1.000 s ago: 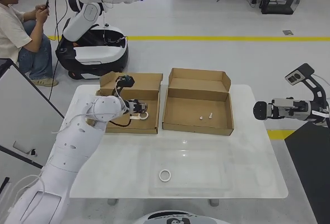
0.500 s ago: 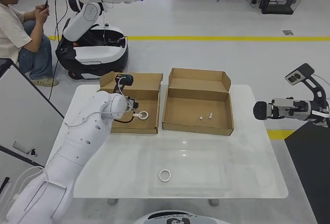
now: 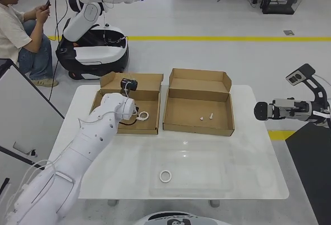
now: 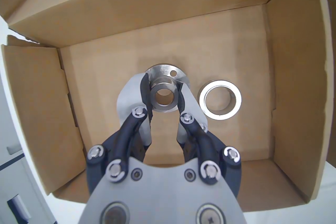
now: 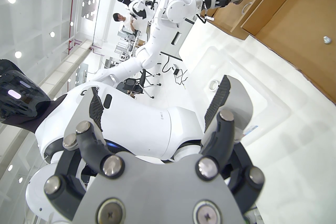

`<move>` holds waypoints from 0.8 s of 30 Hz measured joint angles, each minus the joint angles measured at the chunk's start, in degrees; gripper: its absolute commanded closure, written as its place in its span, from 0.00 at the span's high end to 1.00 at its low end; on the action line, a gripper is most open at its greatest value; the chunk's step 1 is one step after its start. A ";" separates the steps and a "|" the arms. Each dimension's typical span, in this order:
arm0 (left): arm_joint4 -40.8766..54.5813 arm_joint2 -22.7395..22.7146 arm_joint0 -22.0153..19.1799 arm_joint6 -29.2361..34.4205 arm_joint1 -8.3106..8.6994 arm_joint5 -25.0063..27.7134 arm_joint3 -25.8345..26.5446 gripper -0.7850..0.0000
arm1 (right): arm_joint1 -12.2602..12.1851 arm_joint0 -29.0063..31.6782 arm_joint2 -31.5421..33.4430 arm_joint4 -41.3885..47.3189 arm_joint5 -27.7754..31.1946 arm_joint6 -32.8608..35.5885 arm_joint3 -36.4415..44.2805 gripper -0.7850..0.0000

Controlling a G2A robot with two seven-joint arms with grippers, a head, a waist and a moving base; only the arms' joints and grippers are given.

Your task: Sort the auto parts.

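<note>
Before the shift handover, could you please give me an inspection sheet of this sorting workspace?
Surface: white table, clear tray on it.
Job's things: flanged bushing held over left box; metal ring inside it; two small fasteners in right box; white ring in tray.
Clutter: nothing seen.
Grippers: left claw shut on the flanged bushing; right claw open, beside the table.
Cables: black cable at left wrist.
Surroundings: another robot behind the table.
</note>
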State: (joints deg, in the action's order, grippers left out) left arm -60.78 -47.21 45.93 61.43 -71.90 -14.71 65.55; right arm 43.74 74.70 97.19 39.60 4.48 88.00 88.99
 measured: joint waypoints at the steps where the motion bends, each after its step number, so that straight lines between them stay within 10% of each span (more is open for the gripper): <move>1: -0.04 0.14 -0.07 0.00 -0.14 -0.07 -0.50 0.00 | 0.00 0.00 0.00 0.00 0.00 0.00 0.00 1.00; 11: -0.62 0.64 -0.54 0.19 -1.28 -1.27 -4.04 0.00 | 0.00 0.00 0.00 0.00 0.00 0.00 0.00 1.00; 17: -0.80 0.17 -0.38 0.57 -1.62 -1.46 -4.47 0.46 | 0.00 0.00 0.00 0.00 0.00 0.00 0.00 1.00; 24: -1.80 -1.22 0.04 1.42 -1.58 -1.86 -3.26 0.69 | 0.00 0.00 0.00 0.00 0.00 0.00 0.00 1.00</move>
State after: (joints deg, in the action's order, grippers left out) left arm -62.58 -48.43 45.97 62.85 -73.48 -16.57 62.29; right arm 43.74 74.70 97.19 39.60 4.48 88.00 88.99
